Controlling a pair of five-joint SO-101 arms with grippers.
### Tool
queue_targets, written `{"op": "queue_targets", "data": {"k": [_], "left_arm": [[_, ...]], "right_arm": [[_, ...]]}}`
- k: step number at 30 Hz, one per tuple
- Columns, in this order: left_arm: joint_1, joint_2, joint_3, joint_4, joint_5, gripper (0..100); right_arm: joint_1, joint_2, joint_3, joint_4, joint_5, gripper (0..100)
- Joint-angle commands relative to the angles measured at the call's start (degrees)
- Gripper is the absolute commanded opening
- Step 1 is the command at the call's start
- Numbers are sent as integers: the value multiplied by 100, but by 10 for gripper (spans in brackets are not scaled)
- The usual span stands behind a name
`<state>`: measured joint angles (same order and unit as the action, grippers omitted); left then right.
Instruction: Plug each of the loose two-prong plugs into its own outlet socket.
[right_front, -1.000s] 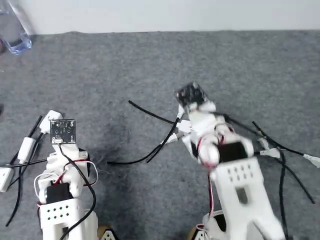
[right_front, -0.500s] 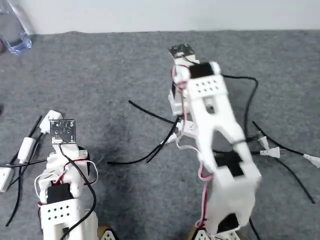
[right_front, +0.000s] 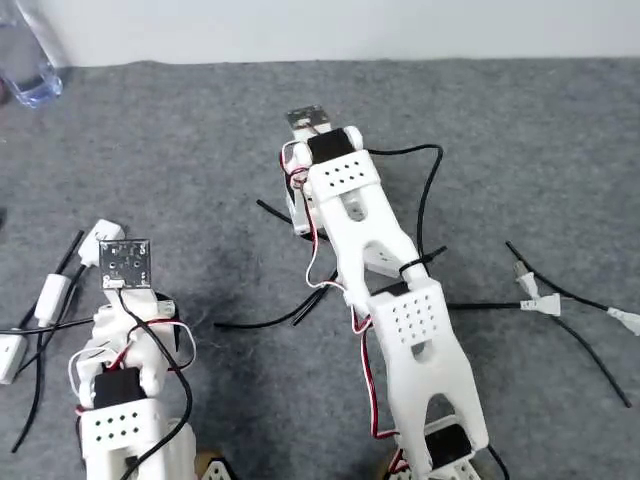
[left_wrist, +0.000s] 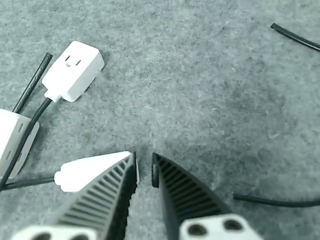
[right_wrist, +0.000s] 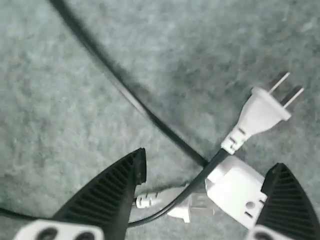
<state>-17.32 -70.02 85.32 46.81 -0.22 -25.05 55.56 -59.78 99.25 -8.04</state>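
My right gripper (right_wrist: 208, 161) is open above a white two-prong plug (right_wrist: 262, 112) lying flat on the grey carpet with its prongs bare. A white socket block (right_wrist: 235, 189) and a second small plug (right_wrist: 170, 206) lie between its fingers, crossed by a black cable (right_wrist: 125, 92). In the high view the right arm (right_front: 345, 190) stretches out over the middle of the carpet. My left gripper (left_wrist: 143, 169) is shut with nothing in it, low over the carpet near a white outlet socket (left_wrist: 74, 69). Three more loose plugs (right_front: 530, 295) lie at the far right.
Other white socket blocks (right_front: 52, 295) with black cords lie at the left edge beside the left arm (right_front: 125, 330). Black cables (right_front: 300, 310) cross the carpet between the arms. A clear bottle (right_front: 25, 60) stands at the back left corner.
The right arm has swung left and stretched farther out over the middle of the carpet. The left arm has not moved.
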Motion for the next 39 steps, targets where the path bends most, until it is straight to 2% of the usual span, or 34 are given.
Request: {"op": "queue_targets", "data": {"k": [1,6,11,13,18,26,33,39], "left_arm": [[18,-62,-31,-79,35,55],[18,-62,-31,-79,26,55],[18,-62,-31,18,18,55],[18,-62,-31,44,18,55],[18,-62,-31,44,18,55],[18,-62,-40,44,18,55],[18,-62,-40,44,18,55],[18,-62,-40,44,18,55]], "right_arm": [[-31,75,-571,207,-141,360],[-31,277,-756,224,-141,345],[110,391,-738,180,-149,194],[295,444,-747,259,-132,165],[699,629,-730,330,-9,166],[391,-180,-712,374,273,166],[479,-409,-484,382,571,166],[1024,-251,-299,356,589,166]]}}
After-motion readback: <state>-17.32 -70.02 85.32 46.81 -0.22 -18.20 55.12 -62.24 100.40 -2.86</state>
